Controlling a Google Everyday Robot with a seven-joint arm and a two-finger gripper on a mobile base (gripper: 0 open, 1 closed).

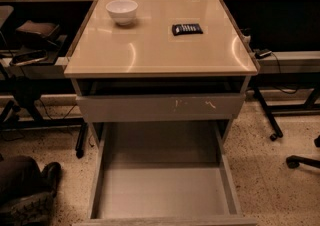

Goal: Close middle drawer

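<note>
The middle drawer (160,192) is pulled far out of the cabinet toward the camera. It is a wide, deep grey box and it is empty. Its plain front (165,220) lies along the bottom edge of the camera view. Above it is the top drawer's grey front (160,107) with pale scratch marks, standing slightly out from the cabinet. The gripper is not in view.
The cabinet's beige top (160,52) carries a white bowl (122,11) and a small black device (187,29). A dark shoe (30,200) rests on the speckled floor at the lower left. Chair casters (297,160) and desk legs (265,112) stand to the right.
</note>
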